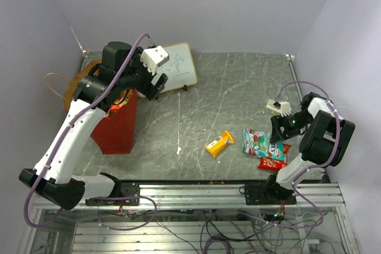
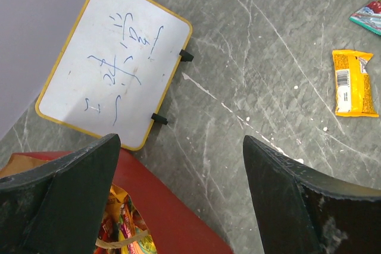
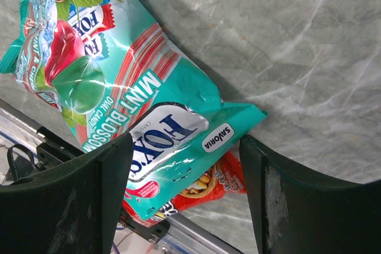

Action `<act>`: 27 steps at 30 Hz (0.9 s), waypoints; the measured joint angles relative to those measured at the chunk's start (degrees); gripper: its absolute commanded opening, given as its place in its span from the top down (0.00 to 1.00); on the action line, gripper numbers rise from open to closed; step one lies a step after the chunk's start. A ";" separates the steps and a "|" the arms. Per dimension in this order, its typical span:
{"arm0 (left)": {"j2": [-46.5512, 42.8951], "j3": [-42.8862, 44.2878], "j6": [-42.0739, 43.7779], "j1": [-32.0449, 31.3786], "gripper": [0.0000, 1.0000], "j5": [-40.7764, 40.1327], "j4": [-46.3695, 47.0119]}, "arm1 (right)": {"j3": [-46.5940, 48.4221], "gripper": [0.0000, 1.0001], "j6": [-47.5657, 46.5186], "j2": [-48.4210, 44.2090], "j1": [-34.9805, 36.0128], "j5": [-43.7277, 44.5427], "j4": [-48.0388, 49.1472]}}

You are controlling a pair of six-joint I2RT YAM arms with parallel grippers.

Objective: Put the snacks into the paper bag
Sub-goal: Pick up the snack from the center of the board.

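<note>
Teal-and-white film on the Fox's Mint Blossom candy bag (image 3: pixel 119 87): judged light, soft, crinkly and probably slippery, with loose sweets inside apt to shift. Lay flat well to the right of the paper bag (image 1: pixel 116 126), far apart from it, partly over a red snack packet (image 3: pixel 221 184). Found the right gripper (image 3: pixel 186 141) low above the candy bag's sealed end, fingers spread to either side of that edge, gripping nothing. Reckoned the flat seam the best hold, pinched deep enough not to slide out; would avoid squeezing the filled middle. Noted a yellow packet (image 1: pixel 218 145) also right of the paper bag, nearer to it than the candy. Saw the left gripper (image 2: pixel 181 144) hanging over the paper bag's mouth, fingers wide apart and empty. Made out several bright packets (image 2: pixel 122 224) already inside the paper bag. Spotted a whiteboard (image 2: pixel 113 63) just behind the paper bag, to be left alone.
</note>
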 measured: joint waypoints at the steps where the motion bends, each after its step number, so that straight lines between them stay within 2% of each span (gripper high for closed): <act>1: 0.00 0.00 0.02 -0.17 0.06 0.00 0.24 | 0.17 0.30 -0.11 0.59 0.02 -0.63 0.00; 9: -0.11 -1.70 0.26 -0.83 0.06 -0.42 1.14 | 4.07 0.36 -1.55 7.54 1.57 -7.74 -1.55; 15: -1.40 -3.13 0.59 -0.90 0.06 -1.03 1.20 | 5.01 0.42 0.94 9.51 8.11 -9.53 0.07; 19: -2.29 -3.15 0.87 -0.90 0.06 -1.07 1.29 | 5.07 0.59 3.58 9.55 14.19 -9.46 2.54; 21: -2.54 -3.28 0.92 -0.90 0.07 -1.07 1.31 | 5.49 0.72 4.59 9.99 15.98 -9.51 3.50; 27: -2.71 -4.17 0.92 -0.94 0.07 -1.07 1.95 | 9.18 1.00 6.43 11.43 16.48 -10.73 4.09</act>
